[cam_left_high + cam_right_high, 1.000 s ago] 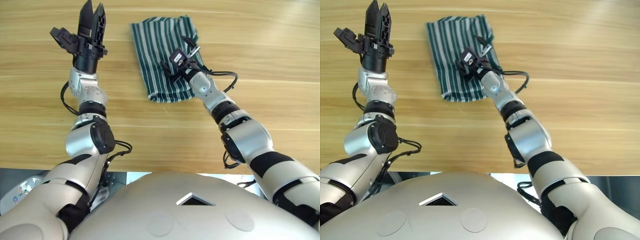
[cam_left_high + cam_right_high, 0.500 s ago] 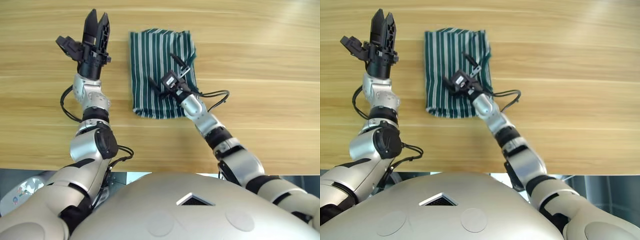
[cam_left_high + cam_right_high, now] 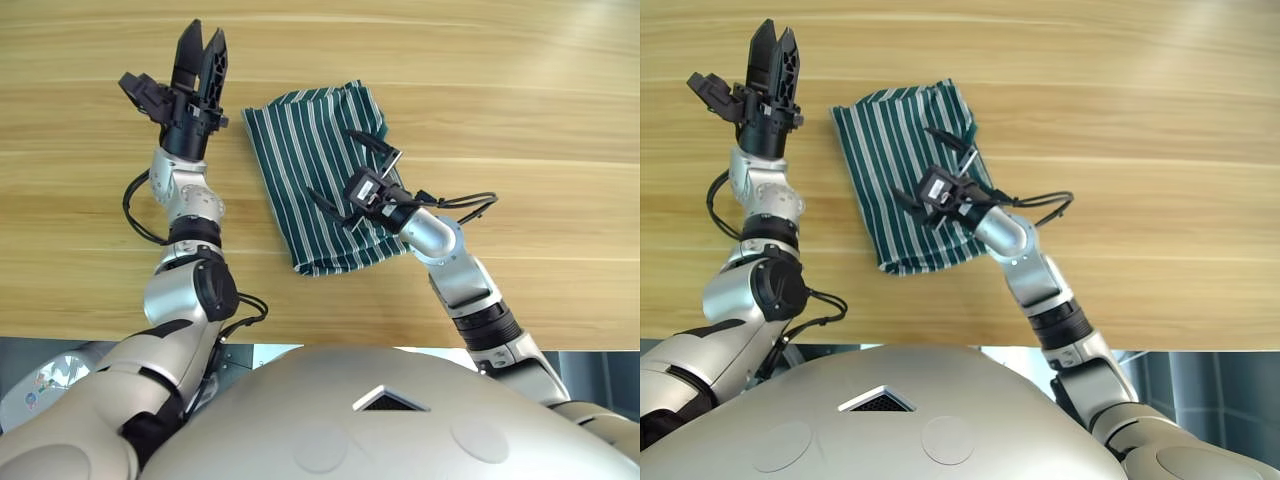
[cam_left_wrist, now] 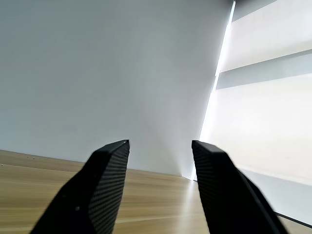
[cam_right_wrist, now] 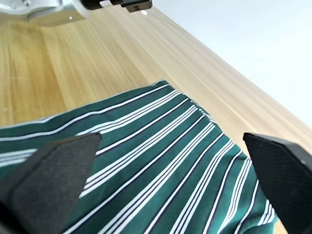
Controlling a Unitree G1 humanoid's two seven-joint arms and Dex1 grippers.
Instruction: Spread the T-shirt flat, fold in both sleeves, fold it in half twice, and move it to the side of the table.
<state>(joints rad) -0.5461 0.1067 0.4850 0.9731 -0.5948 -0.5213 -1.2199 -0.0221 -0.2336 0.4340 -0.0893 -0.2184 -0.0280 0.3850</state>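
Observation:
The folded T-shirt [image 3: 305,165], green with white stripes, lies tilted on the wooden table [image 3: 540,120], its near end toward the table's front edge. My right gripper [image 3: 350,173] is open wide right over the shirt's right half; the right wrist view shows the striped cloth [image 5: 146,165] between its spread fingers [image 5: 53,180]. I cannot tell whether they press on it. My left gripper [image 3: 200,45] is raised to the left of the shirt, apart from it, pointing away from me. Its fingers [image 4: 105,180] stand open with nothing between them.
Bare wood stretches to the right of the shirt and beyond it. The table's front edge [image 3: 330,345] runs close below the shirt's near end. A black cable [image 3: 470,200] loops off my right wrist.
The shirt has turned and slid toward the front edge, its near end swinging right. My right gripper came back toward me with it. The left gripper has barely moved.

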